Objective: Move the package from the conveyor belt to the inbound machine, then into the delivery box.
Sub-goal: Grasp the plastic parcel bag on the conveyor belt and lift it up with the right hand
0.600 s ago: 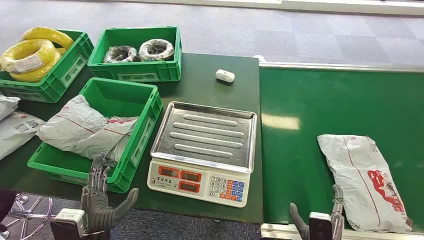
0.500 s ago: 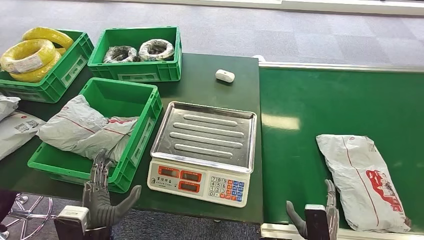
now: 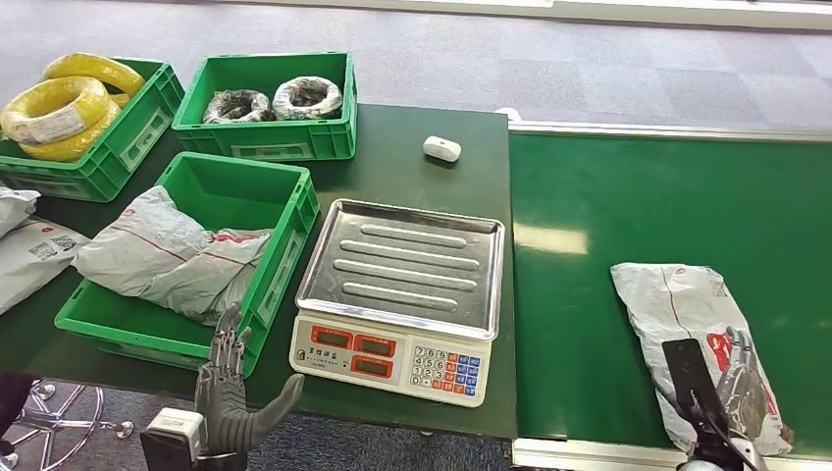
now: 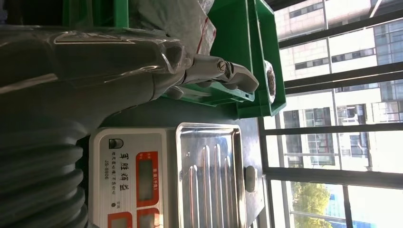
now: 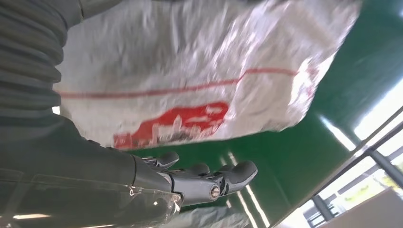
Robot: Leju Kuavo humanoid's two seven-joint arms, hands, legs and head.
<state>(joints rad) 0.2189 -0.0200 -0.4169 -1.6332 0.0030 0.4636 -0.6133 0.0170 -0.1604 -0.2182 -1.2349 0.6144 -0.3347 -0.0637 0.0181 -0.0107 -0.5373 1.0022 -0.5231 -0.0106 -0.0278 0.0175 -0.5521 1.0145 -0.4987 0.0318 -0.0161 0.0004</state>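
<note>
Right of the scale [image 3: 402,294], the right hand [image 3: 738,378] hovered over the package [image 3: 687,324], fingers spread; grasping it came next.

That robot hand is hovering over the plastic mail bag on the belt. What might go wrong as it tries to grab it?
1. The crinkled grey plastic package lies flat and looks slippery, so the open right robot hand may slide off it.
2. It lies near the green conveyor belt's front edge; a push might send it off.
3. The silver weighing scale sits close by, so a swinging bag may clip it.
</note>
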